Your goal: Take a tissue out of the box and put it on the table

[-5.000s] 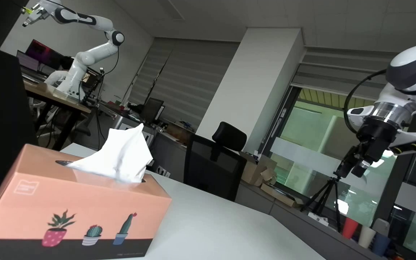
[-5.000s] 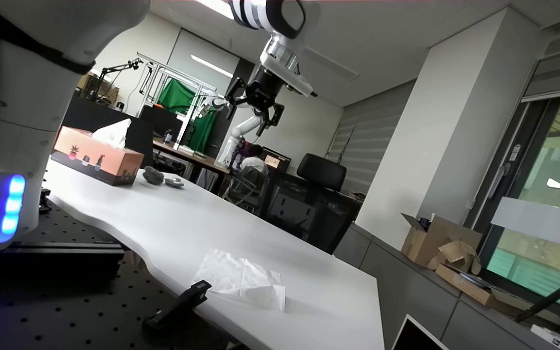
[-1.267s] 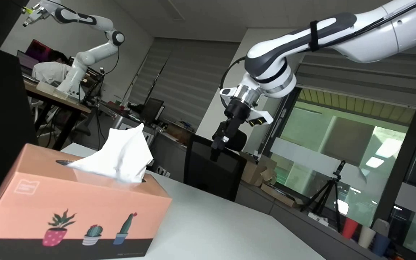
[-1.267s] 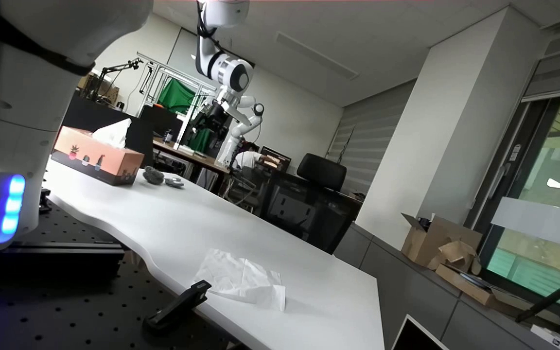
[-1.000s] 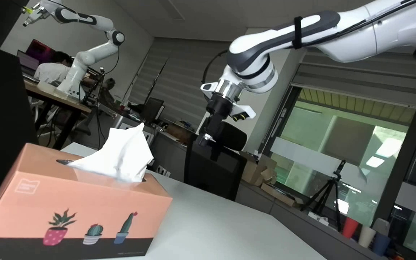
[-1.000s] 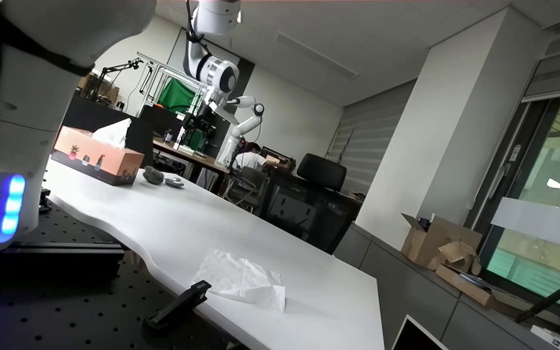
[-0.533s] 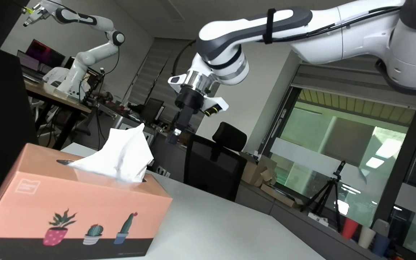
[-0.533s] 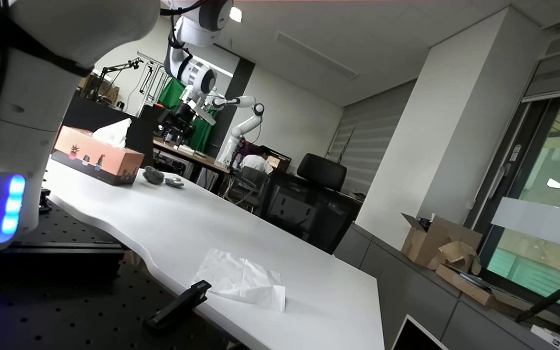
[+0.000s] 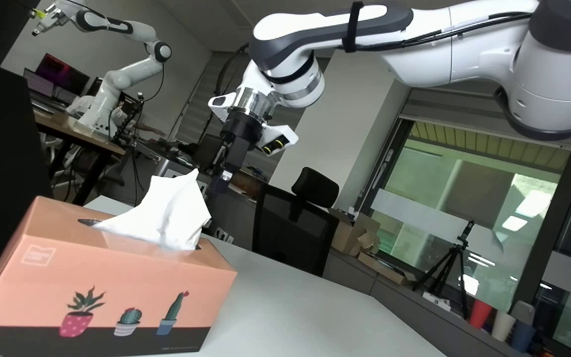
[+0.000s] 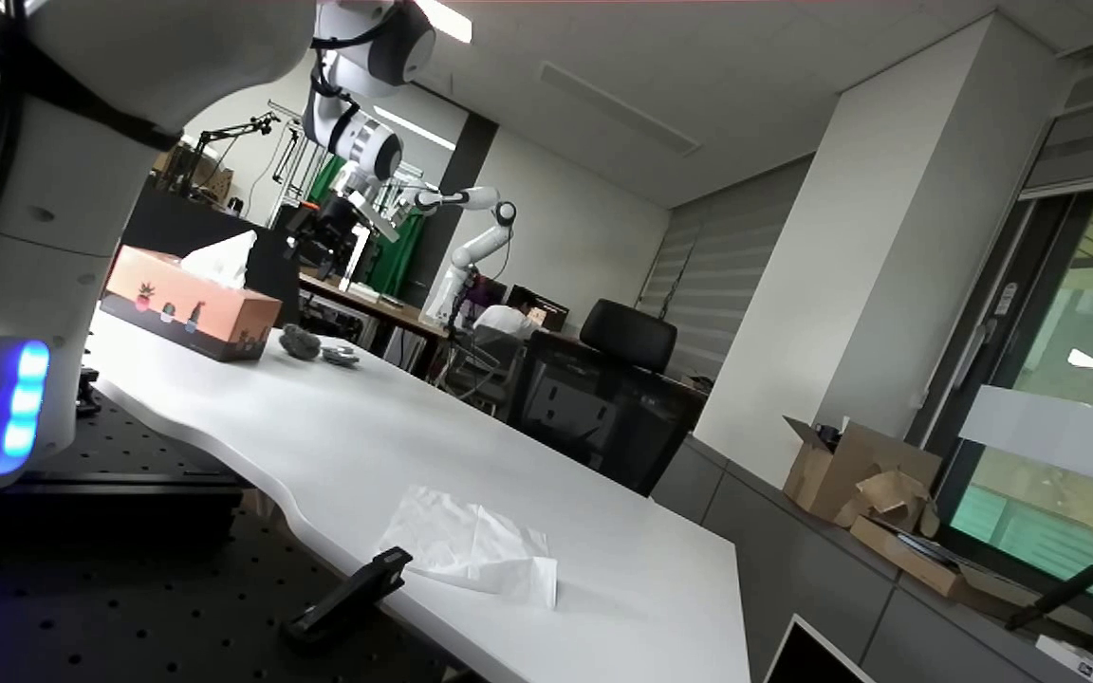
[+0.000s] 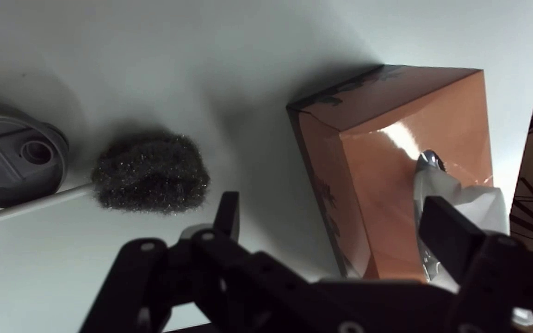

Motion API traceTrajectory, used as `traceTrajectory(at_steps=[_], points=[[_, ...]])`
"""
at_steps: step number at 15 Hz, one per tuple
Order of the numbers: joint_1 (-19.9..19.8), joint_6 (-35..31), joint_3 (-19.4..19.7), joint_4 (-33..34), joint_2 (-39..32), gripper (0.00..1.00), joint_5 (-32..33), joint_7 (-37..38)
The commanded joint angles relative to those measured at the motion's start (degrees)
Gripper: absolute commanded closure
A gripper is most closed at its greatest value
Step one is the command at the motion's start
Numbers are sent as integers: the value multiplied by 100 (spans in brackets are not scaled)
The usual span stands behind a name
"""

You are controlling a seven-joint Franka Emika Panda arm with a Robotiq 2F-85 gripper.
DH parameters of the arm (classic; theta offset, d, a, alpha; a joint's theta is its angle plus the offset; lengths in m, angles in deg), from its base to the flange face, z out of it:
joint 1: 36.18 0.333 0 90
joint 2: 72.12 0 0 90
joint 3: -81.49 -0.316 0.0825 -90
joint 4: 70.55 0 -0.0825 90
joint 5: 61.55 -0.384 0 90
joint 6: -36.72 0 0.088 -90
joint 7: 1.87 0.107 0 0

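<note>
The orange tissue box with cactus pictures stands on the white table in both exterior views point(image 9: 132, 277) point(image 10: 181, 296) and in the wrist view point(image 11: 382, 185). A white tissue sticks up from its slot point(image 9: 166, 213) point(image 10: 221, 261) point(image 11: 488, 208). Another white tissue lies spread flat on the table point(image 10: 471, 550) near the front edge. My gripper point(image 9: 219, 186) is open and empty, in the air beside and above the box. In the wrist view its jaws point(image 11: 333, 208) are wide apart, the right finger overlapping the box tissue. I cannot tell whether it touches.
A dark fuzzy scrubber point(image 11: 151, 173) with a white handle and a grey round lid point(image 11: 14, 162) lie beside the box. A black partition point(image 9: 3, 173) stands behind it. A black clamp point(image 10: 347, 599) sits at the table's edge. An office chair point(image 9: 290, 228) stands beyond.
My arm has swung left in both exterior views and come nearer the box. The gripper stays open. The box and both tissues have not moved.
</note>
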Motion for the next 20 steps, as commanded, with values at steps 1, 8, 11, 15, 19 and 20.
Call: traceTrajectory(at_steps=[1,8,11,15,19,20], points=[[-8,3,0,4,0,0,0,-9],[-13,6,0,9,0,0,0,-21],[63,33,33,100,11,0,30,115],[237,213,-58,455,-163,0,135,76],[399,735,-166,846,-320,0,22,28],[421,936,-187,939,-345,0,-34,73]])
